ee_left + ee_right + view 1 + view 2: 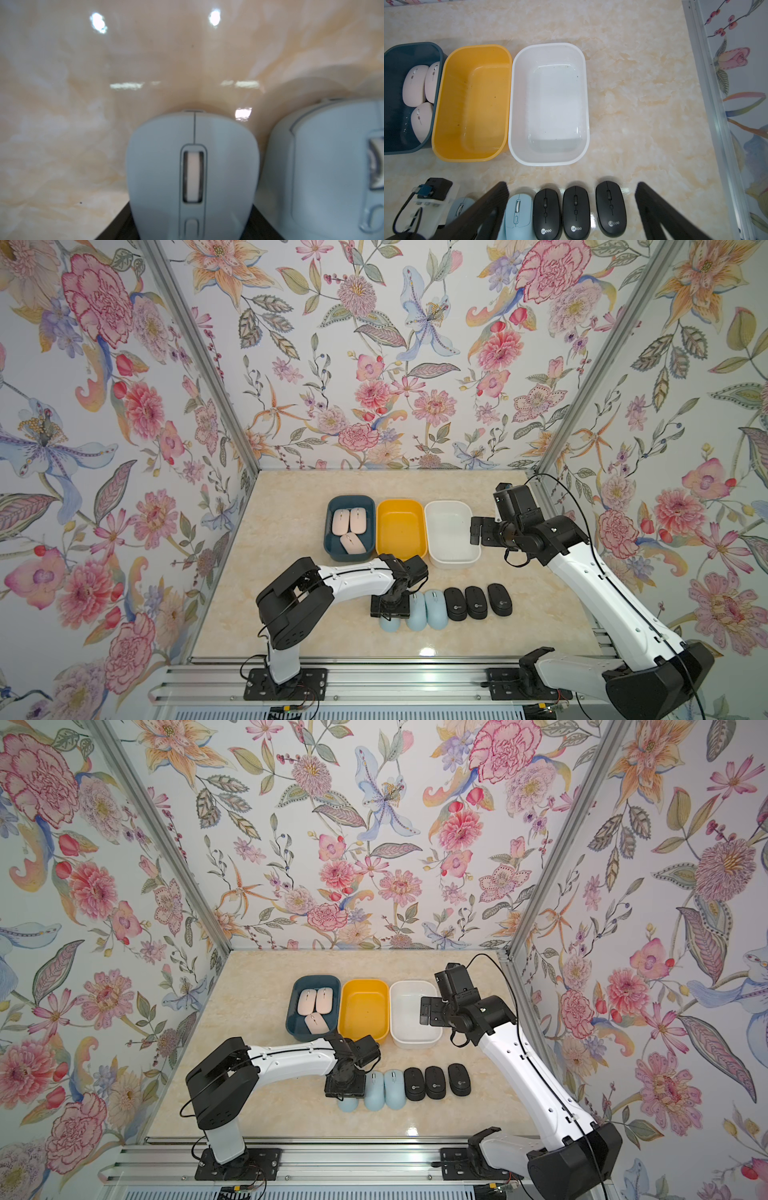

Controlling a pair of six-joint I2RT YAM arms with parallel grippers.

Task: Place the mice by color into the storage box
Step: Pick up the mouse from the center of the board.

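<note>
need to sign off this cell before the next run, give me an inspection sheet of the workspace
surface: glossy beige marble-look tabletop, with light glare near the front edge
job's things: three pink mice in the dark blue bin; yellow bin and white bin empty, a few dark specks inside; three blue mice and three black mice in one row in front of the bins
clutter: nothing seen
grippers: left gripper shut on the leftmost blue mouse; right gripper open, empty, raised by the white bin
cables: black cables loop off both arms, clear of the mice
surroundings: floral wallpaper walls, aluminium frame posts, base rail in front
</note>
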